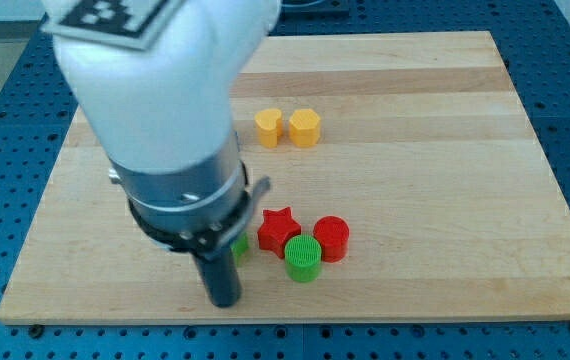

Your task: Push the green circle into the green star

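Observation:
The green circle (303,258) lies near the view's bottom centre, touching the red star (278,229) and the red circle (331,238). Only a sliver of the green star (239,247) shows, just left of the red star and mostly hidden behind the rod. My tip (224,298) rests on the board at the view's bottom, left of the green circle and just below the green star. The arm's large white and grey body covers the view's left centre.
Two yellow blocks (269,127) (304,127) sit side by side at the view's upper centre. The blue blocks are hidden behind the arm. The wooden board (445,150) lies on a blue perforated table.

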